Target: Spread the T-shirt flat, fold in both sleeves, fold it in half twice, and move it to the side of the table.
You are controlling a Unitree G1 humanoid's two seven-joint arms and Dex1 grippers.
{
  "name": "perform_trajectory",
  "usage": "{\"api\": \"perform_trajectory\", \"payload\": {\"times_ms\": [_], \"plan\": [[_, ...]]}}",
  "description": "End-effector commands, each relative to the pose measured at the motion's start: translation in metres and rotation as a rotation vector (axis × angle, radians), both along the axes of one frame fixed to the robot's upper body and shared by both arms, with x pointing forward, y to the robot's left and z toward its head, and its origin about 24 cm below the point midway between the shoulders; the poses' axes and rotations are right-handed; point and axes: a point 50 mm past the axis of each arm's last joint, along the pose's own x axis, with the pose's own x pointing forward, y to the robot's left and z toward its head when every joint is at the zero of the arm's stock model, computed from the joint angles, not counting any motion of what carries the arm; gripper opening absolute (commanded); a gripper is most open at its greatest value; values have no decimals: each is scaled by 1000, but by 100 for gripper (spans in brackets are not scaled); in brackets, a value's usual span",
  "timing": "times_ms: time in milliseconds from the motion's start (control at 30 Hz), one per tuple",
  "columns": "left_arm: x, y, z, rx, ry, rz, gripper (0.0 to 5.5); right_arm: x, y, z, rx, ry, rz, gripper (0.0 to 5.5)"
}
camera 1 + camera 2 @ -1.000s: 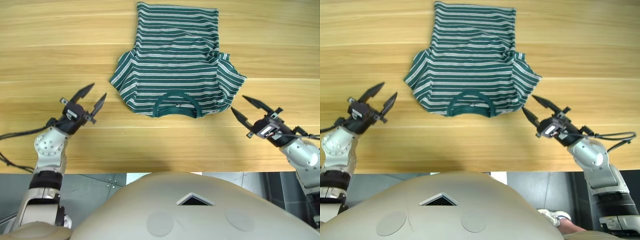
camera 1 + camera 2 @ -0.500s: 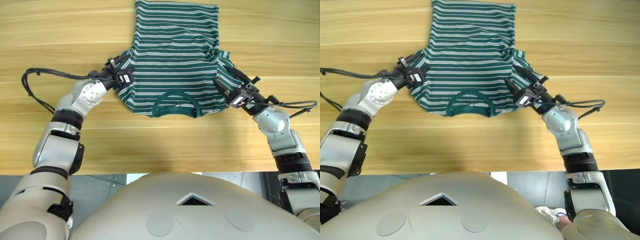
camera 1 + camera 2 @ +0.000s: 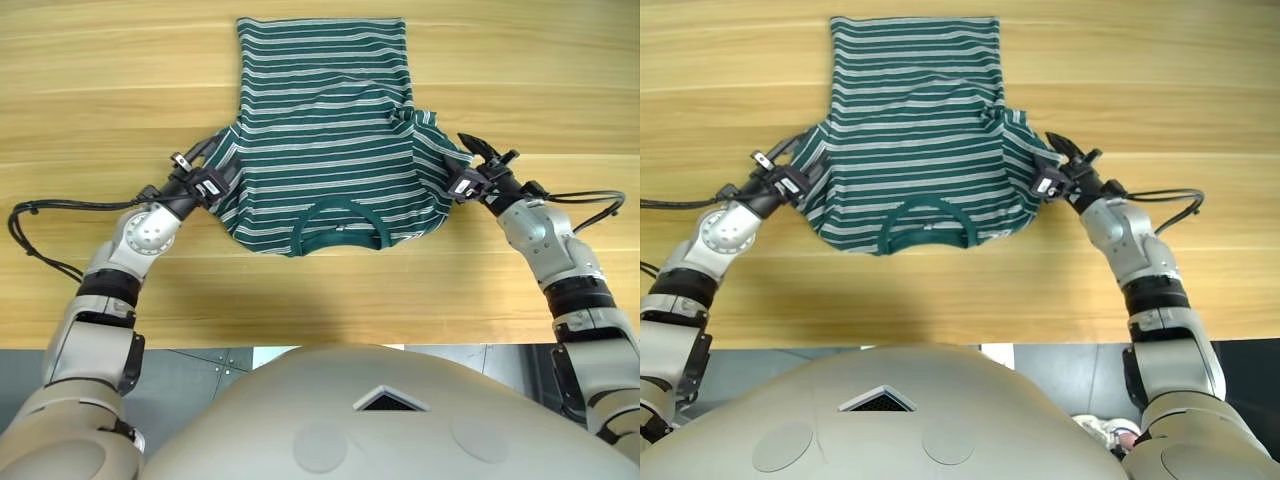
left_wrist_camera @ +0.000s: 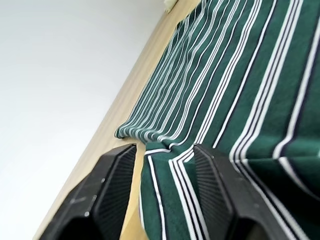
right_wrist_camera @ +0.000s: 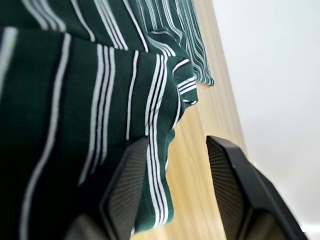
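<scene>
A green T-shirt with white stripes (image 3: 325,130) lies on the wooden table (image 3: 100,90), collar toward me and hem at the far side. Both short sleeves are bunched in against the body. My left gripper (image 3: 205,172) is at the left sleeve's edge. In the left wrist view its black fingers (image 4: 112,185) stand apart, with the sleeve hem (image 4: 165,150) between them and a strip of wood showing beside the cloth. My right gripper (image 3: 478,160) is at the right sleeve. Its fingers (image 5: 240,190) are also apart, astride the sleeve's edge (image 5: 160,125).
Bare wood surrounds the shirt on the left, the right and the near side. The table's front edge (image 3: 200,345) runs close below my arms. Black cables (image 3: 40,215) trail from both wrists over the tabletop.
Both grippers moved from near the front edge forward and inward to the sleeves, and their fingers have narrowed around the sleeve edges. The shirt has shifted a little since half a second ago.
</scene>
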Motion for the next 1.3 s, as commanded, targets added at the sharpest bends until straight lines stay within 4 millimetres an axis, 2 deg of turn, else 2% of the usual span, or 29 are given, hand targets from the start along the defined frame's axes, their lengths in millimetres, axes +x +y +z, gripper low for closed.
{"api": "perform_trajectory", "payload": {"times_ms": [33, 167, 333, 400, 500, 567, 633, 767, 867, 1000, 1100, 1200, 1267, 1300], "plan": [[-21, 0, -20, 13, 112, 26, 211, -14, -10, -27, -61, 105, -51, 216], [-25, 1, -27, 8, 140, 62, 211, -25, -23, -37, -56, 119, -125, 216], [-28, 5, -33, 15, 159, 108, 211, -31, -27, -26, 5, 58, -129, 216], [-27, 7, -33, 24, 155, 122, 211, -26, -30, -19, 2, 16, -145, 216], [-25, 6, -35, 35, 151, 122, 211, -19, -23, -7, 65, -42, -133, 216], [-26, 6, -35, 39, 148, 120, 211, -16, -19, 6, 118, -119, -125, 216], [-29, 3, -32, 13, 132, 106, 211, -11, -11, 27, 237, -238, -111, 216], [-27, 7, -23, -1, 72, 143, 211, -8, 11, 79, 563, -430, -40, 216], [-29, 15, -8, 3, -11, 177, 211, -13, 28, 92, 638, -423, 65, 216], [-44, 33, 32, 47, -169, 250, 211, -7, 51, 89, 639, -364, 169, 216], [-69, 46, 63, 63, -266, 329, 211, 2, 63, 85, 619, -332, 210, 216], [-105, 63, 86, 172, -293, 428, 211, 12, 72, 81, 616, -302, 226, 216], [-119, 68, 94, 254, -261, 444, 211, 17, 79, 78, 606, -287, 244, 216], [-121, 62, 89, 292, -192, 383, 211, 19, 81, 78, 606, -283, 255, 216]]}}
